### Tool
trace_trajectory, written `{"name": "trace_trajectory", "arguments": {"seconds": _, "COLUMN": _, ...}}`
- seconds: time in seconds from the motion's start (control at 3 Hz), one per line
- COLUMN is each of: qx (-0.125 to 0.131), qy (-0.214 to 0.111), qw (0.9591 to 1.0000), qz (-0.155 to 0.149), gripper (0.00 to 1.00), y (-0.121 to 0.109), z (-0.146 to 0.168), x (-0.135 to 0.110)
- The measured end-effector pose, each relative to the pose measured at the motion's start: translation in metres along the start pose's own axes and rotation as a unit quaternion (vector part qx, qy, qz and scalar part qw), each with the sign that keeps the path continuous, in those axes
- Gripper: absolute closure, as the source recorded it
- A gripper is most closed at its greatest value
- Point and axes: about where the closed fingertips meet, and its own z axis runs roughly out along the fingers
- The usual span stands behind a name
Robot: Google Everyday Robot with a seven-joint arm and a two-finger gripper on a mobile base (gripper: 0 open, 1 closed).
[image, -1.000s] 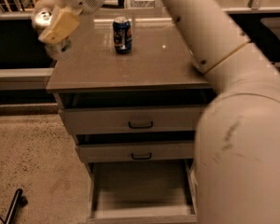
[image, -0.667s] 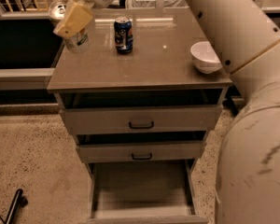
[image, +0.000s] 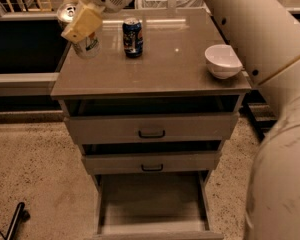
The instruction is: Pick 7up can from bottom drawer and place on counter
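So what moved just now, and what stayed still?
The tool carried the silver can to the right, from left of the counter to above its left edge, still gripping it. The arm swung aside, uncovering the white bowl. The blue can and open bottom drawer stayed put.

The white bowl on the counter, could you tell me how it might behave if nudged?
The bowl looks rigid and glossy, so it would probably slide on the smooth counter rather than tip. It sits near the right edge, so it could fall and chip. The pincer is far left, gripping the 7up can.
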Motion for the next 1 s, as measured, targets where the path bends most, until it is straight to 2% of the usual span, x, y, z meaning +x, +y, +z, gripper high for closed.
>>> {"name": "trace_trajectory", "arguments": {"seconds": 0.33, "qx": 0.057, "qy": -0.018, "qw": 0.9971, "qz": 0.048, "gripper": 1.0, "y": 0.005, "z": -0.017, "x": 0.022}}
{"name": "trace_trajectory", "arguments": {"seconds": 0.67, "qx": 0.117, "qy": -0.027, "qw": 0.9828, "qz": 0.14, "gripper": 1.0, "y": 0.01, "z": -0.038, "x": 0.059}}
{"name": "trace_trajectory", "arguments": {"seconds": 1.0, "qx": 0.15, "qy": -0.025, "qw": 0.9576, "qz": 0.245, "gripper": 1.0, "y": 0.01, "z": -0.05, "x": 0.101}}
